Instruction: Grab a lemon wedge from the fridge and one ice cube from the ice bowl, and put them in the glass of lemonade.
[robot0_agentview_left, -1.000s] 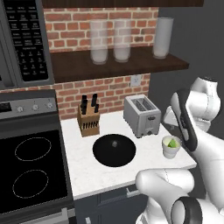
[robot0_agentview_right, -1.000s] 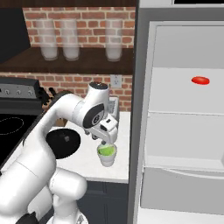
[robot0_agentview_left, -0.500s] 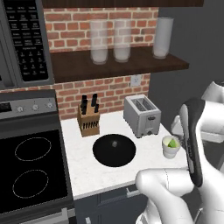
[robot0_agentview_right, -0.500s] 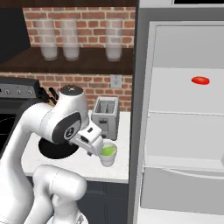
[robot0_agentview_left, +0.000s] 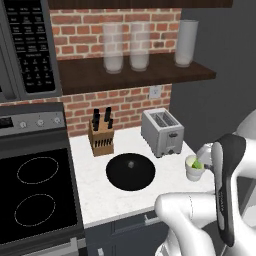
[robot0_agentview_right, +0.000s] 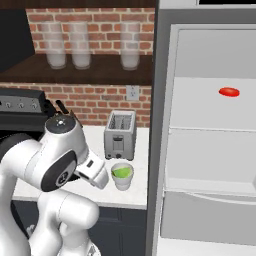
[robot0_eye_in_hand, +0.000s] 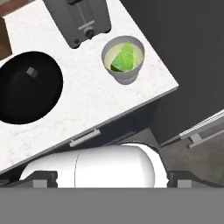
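Observation:
The glass of lemonade (robot0_eye_in_hand: 123, 59) stands near the counter's right front corner, also seen in the base views (robot0_agentview_left: 195, 168) (robot0_agentview_right: 122, 175). A yellow-green lemon wedge (robot0_eye_in_hand: 124, 58) lies inside it. The black ice bowl (robot0_eye_in_hand: 19, 98) sits to its left with one small ice cube (robot0_eye_in_hand: 30, 71) in it; in the left base view the ice bowl (robot0_agentview_left: 131, 175) lies in front of the toaster. My gripper (robot0_eye_in_hand: 111, 178) is open and empty, raised above the counter's front edge, apart from both. The fridge (robot0_agentview_right: 200, 150) stands open on the right.
A silver toaster (robot0_agentview_left: 161, 132) stands behind the glass and a knife block (robot0_agentview_left: 100, 135) behind the bowl. The black stove top (robot0_agentview_left: 35, 195) is at left. A flat red disc (robot0_agentview_right: 229, 92) lies on a fridge shelf. Tall clear glasses (robot0_agentview_left: 114, 47) stand on the wall shelf.
The arm has swung round and the hand has drawn back from over the glass toward the counter's front edge. The jaws stay open. The wedge rests in the glass.

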